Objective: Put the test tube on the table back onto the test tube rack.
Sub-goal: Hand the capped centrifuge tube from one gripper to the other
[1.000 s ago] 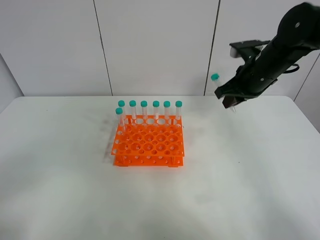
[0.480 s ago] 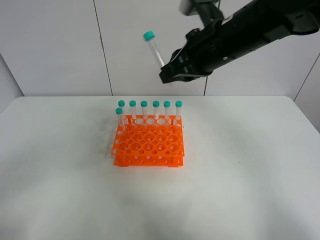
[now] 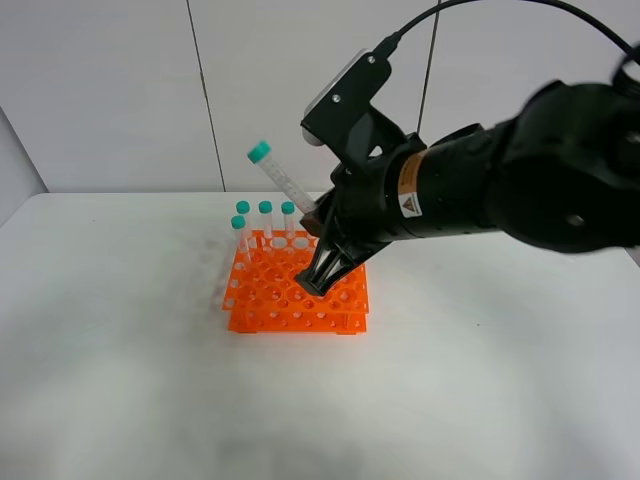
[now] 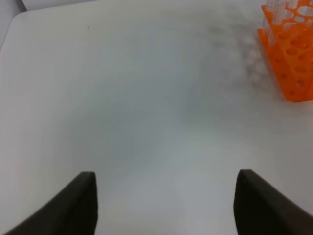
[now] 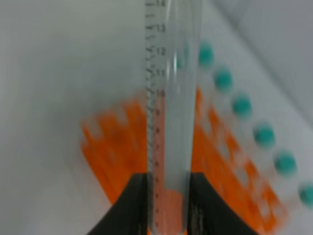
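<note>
Right hand (image 3: 322, 272) w/ test tube (image 3: 283, 182) now over rack (image 3: 262, 302), tip hidden

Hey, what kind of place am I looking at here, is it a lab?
Probably a robot test bench staged like a lab: an orange test tube rack of teal-capped tubes on a plain white table, a black robot arm carrying another test tube, plain white wall panels behind.

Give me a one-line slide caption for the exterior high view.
The right gripper holds a tilted, teal-capped test tube over the orange test tube rack on the white table.
</note>
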